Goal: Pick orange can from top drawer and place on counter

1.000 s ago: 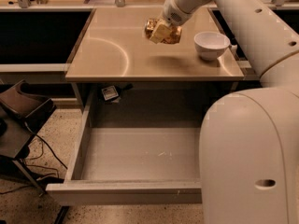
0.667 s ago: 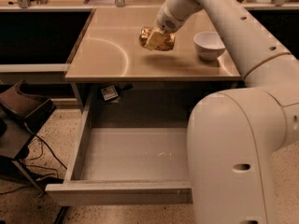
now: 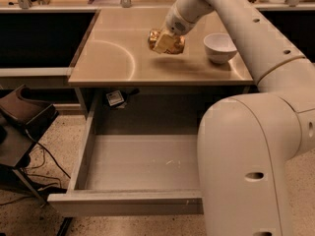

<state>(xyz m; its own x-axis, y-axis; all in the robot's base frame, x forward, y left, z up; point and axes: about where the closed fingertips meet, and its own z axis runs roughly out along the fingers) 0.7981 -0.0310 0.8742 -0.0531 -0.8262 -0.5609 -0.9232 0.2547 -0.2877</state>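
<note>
Hand (image 3: 164,43) is sitting in the upper middle of the frame, opening around the orange can (image 3: 177,45), and I've got it out over the bench (image 3: 108,58). It's just left of the white bowl (image 3: 219,47), not touching it. The can is on a tilt, one pale finger (image 3: 162,44) across its front, which I reckon is just how it got grabbed lying flat in the top drawer (image 3: 142,163). The drawer is pulled wide open in the lower half of the frame with just a small black item with a white label in its back left corner.

There's a shadow on the bench right under the can, so my read is it's very low and just being set down (can't honestly tell if the bottom edge is touching).

Versus a second ago, the can has come down and slid a bit to the left, away from the bowl. The big arm link at lower right has swung further left across the drawer. Bowl and drawer haven't budged.
</note>
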